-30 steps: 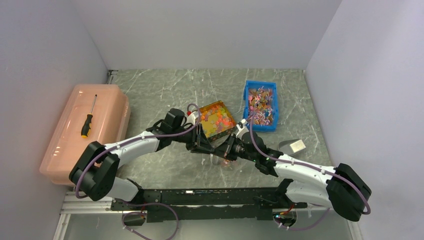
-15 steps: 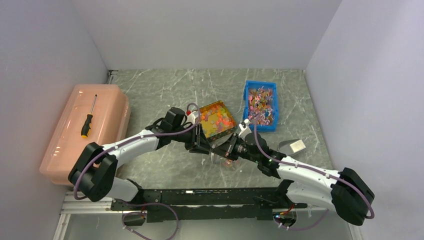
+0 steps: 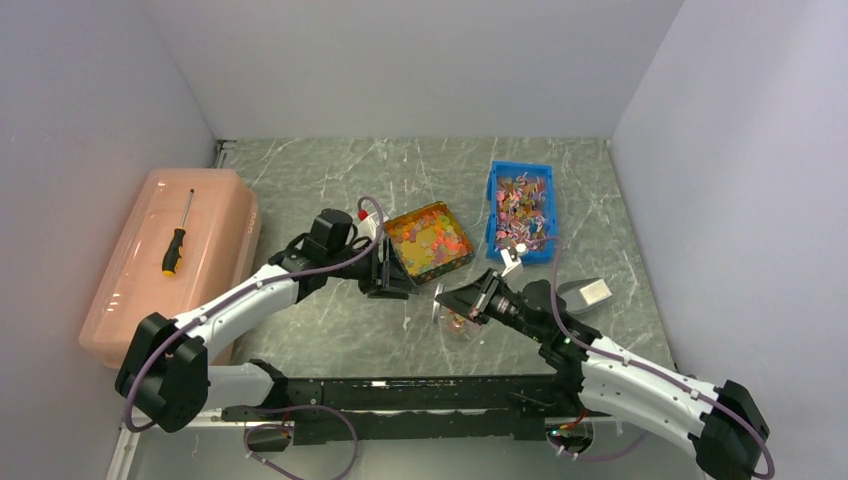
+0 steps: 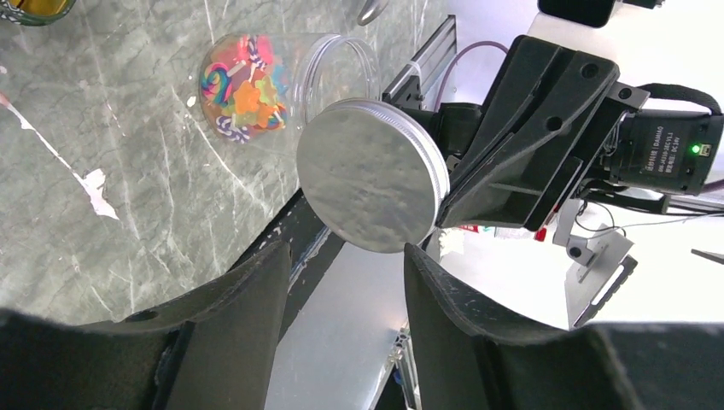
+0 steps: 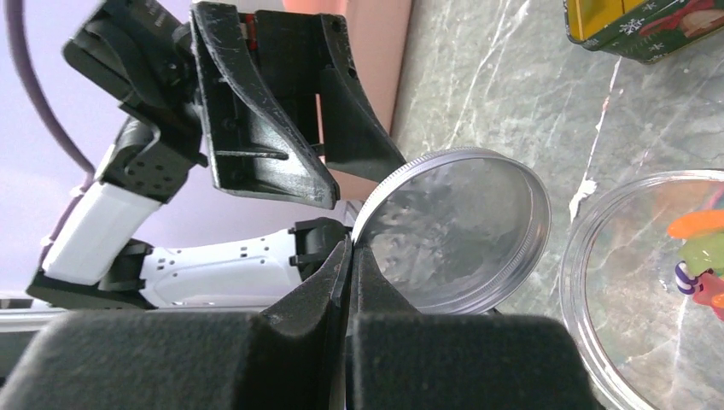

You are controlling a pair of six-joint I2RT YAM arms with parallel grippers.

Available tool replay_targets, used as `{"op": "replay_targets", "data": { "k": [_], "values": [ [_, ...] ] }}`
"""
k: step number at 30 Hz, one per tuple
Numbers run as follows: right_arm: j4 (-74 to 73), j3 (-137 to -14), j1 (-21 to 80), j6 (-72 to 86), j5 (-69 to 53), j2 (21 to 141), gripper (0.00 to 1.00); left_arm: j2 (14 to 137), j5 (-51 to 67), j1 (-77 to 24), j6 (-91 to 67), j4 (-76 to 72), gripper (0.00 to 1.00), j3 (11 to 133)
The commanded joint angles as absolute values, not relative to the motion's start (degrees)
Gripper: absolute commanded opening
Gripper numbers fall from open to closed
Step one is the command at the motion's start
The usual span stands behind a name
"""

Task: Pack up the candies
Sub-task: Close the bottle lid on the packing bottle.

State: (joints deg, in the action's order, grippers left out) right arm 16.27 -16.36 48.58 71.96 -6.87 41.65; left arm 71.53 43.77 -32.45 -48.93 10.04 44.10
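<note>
The candies (image 3: 430, 235) fill a green tin (image 3: 452, 262) at mid-table. A few more candies (image 4: 243, 94) lie in a clear open jar (image 3: 455, 320) standing in front of the tin. My right gripper (image 3: 478, 300) is shut on the rim of a round metal lid (image 3: 462, 296), held on edge just above and beside the jar. In the right wrist view the lid (image 5: 461, 231) sticks out past the closed right gripper (image 5: 350, 248). My left gripper (image 3: 400, 280) stands open a little to the left of the lid, touching nothing. The lid (image 4: 371, 175) shows beyond the left gripper (image 4: 346, 252).
A blue bin (image 3: 495, 180) of pink and mixed pieces stands at the back right. A metal scoop (image 3: 585, 293) lies right of the jar. A pink lidded box (image 3: 215, 205) with a screwdriver (image 3: 178, 235) on it sits at the left wall.
My left gripper has opened wider and risen a little. My right gripper keeps the lid and has shifted slightly right.
</note>
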Motion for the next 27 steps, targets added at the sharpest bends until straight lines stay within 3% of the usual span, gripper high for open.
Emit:
{"op": "replay_targets", "data": {
  "k": [1, 15, 27],
  "values": [
    [21.22, -13.62, 48.59, 75.58, -4.64, 36.90, 0.00, 69.96, 45.90, -32.34, -49.35, 6.41, 0.58, 42.73],
    [44.35, -3.62, 47.73, 85.05, -4.22, 33.59, 0.00, 74.64, 49.48, -37.64, -58.46, -8.31, 0.65, 40.75],
    [48.49, -7.22, 47.69, 84.93, -3.53, 28.63, 0.00, 70.43, 51.22, -37.53, -71.42, -21.33, 0.75, 38.84]
  ]
}}
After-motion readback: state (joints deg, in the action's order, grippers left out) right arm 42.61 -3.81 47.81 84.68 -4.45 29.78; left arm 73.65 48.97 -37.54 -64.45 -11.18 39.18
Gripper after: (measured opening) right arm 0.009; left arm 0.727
